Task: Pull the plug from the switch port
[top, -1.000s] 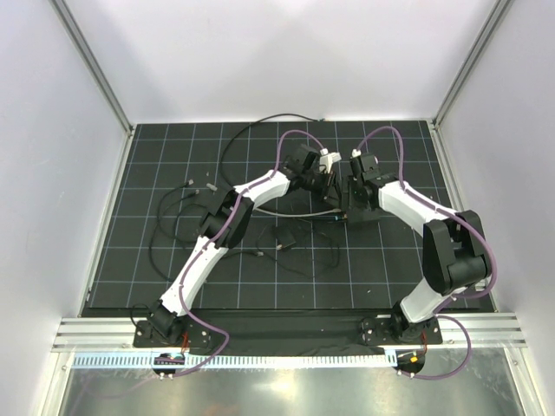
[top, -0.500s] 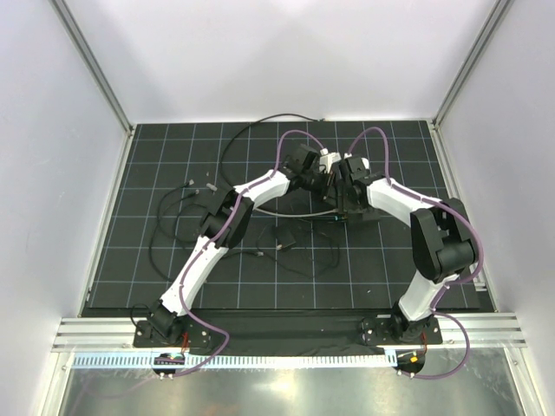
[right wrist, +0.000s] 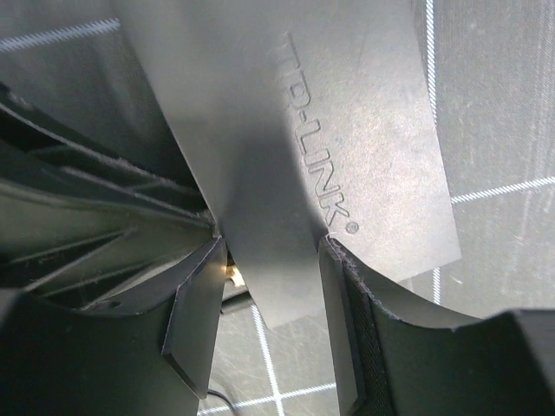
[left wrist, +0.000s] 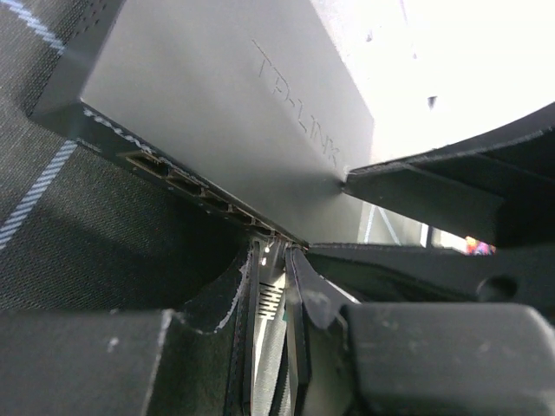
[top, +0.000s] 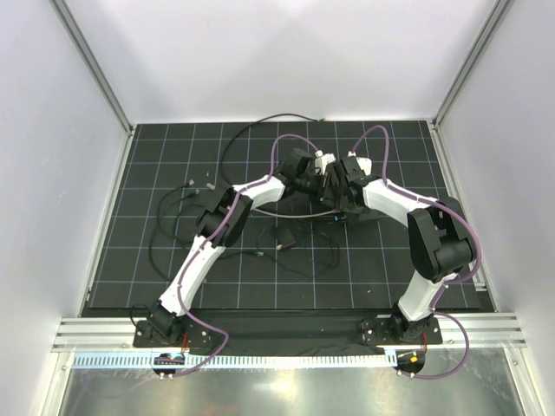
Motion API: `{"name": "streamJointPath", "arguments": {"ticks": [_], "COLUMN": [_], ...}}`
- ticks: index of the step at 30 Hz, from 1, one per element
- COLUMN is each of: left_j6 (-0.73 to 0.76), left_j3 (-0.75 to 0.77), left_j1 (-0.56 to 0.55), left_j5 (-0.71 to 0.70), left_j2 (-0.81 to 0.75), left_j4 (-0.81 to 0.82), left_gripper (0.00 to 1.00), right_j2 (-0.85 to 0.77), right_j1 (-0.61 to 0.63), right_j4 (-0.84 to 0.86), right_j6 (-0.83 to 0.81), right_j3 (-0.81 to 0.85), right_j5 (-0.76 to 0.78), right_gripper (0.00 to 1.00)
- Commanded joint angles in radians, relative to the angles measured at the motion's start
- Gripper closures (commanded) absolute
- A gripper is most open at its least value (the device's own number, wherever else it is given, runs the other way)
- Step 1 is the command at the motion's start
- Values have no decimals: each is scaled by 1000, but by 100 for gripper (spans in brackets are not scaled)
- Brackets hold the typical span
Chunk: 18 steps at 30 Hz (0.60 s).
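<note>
The plug is clamped by the nearly closed left gripper, its tip at the switch port in the row along the flat black switch, which is met beyond by the right gripper, one fingertip near its edge and the other over its top face, though a firm grip cannot be told.

Black worktop marked with a pale grid, carrying a box and loose cabling.
A flat black box lies on it right of the middle, toward the far side. Near the middle sits a small black block with thin black wires straggling off to the left. Two small pale connectors lie at the left, and a long black cable loops toward the far edge.
</note>
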Motion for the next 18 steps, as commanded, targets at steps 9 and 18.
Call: {"name": "streamJointPath", "arguments": {"ticks": [9, 18], "left_j6": [-17, 71], "left_j3": [-151, -114], "left_j1": [50, 45], "left_j5": [-68, -161], "left_j2": [3, -108], "left_j4": [-36, -90], "left_gripper": [100, 100], "right_j2": [38, -17], "right_j1": [-74, -77], "right_j4": [89, 204], "right_j6": [30, -13], "right_j3": [-81, -118], "right_j5": [21, -127], "right_gripper": [47, 47]}}
